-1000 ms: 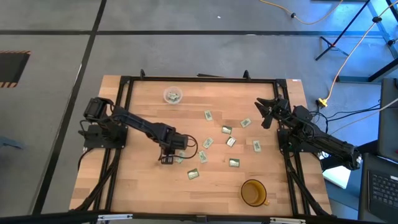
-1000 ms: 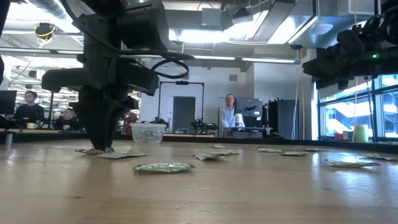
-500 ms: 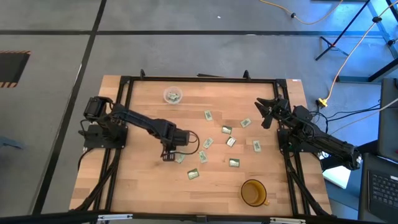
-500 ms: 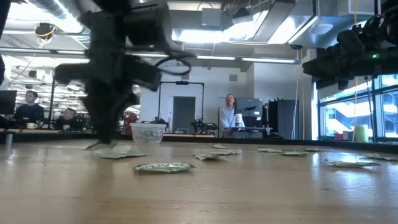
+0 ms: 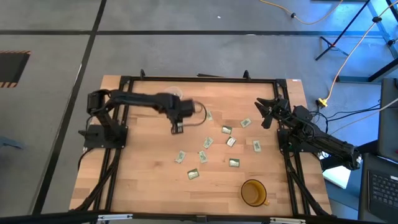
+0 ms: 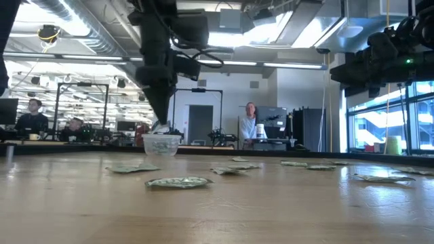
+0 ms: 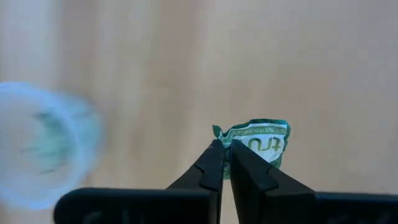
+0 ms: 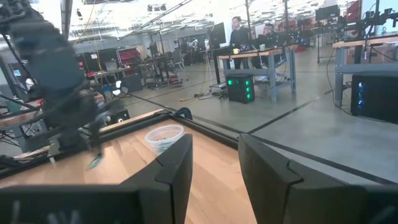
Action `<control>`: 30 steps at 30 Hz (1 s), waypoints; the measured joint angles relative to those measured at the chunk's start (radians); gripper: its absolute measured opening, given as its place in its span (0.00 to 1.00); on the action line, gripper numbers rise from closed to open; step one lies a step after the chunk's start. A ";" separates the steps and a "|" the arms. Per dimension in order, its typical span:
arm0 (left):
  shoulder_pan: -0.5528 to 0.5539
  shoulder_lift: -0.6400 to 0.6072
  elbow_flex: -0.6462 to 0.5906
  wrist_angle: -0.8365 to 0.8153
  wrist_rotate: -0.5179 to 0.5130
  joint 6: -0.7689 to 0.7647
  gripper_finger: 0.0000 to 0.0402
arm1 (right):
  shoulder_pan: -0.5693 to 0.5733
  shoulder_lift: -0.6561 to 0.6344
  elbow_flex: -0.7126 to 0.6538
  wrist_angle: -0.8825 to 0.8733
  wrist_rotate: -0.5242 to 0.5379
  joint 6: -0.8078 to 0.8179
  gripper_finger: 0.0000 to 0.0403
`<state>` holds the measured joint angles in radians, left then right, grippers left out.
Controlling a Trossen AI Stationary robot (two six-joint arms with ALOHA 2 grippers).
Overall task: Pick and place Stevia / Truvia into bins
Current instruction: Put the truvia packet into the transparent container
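While raised over the bench (image 5: pixel 143 186) near its far edge, left end effector (image 7: pixel 225 149) clamped on a Truvia sachet (image 7: pixel 261 140), just beside the clear cup (image 6: pixel 161 144). Right end effector (image 8: pixel 214 155) parked at the far right corner, fingers apart.

The only print you can read is on the green-and-white sachet (image 7: pixel 260 142) pinched in the left end effector (image 7: pixel 225 163): large letters "tru", seen upside down in the left wrist view, with a line of small white print on the green band beside them that looks like words but is too fine to make out. On the other sachets lying on the worktop (image 5: pixel 149 180), you can read nothing.
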<state>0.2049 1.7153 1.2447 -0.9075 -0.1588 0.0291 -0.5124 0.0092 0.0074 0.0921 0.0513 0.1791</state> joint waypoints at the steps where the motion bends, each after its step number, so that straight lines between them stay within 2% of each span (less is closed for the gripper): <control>1: 0.030 0.000 0.006 -0.004 -0.010 0.018 0.04 | 0.000 0.000 0.000 0.000 0.000 0.000 0.33; 10: 0.295 0.000 0.051 0.023 -0.024 0.089 0.04 | 0.000 0.000 0.000 0.000 0.000 -0.004 0.33; 14: 0.384 0.007 0.042 0.074 0.027 0.089 0.04 | 0.000 0.000 0.000 0.000 0.000 -0.004 0.33; 16: 0.409 0.017 0.024 0.100 0.052 0.089 0.04 | 0.000 0.000 0.000 0.000 0.000 -0.004 0.33; 25: 0.460 0.078 0.019 0.152 0.031 0.089 0.04 | 0.000 0.000 0.000 -0.006 0.000 -0.008 0.33; 30: 0.466 0.082 0.019 0.158 0.020 0.105 0.12 | 0.000 0.000 0.000 -0.008 0.000 -0.008 0.33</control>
<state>0.6704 1.7969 1.2633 -0.7493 -0.1390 0.1344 -0.5121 0.0090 0.0074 0.0845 0.0517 0.1711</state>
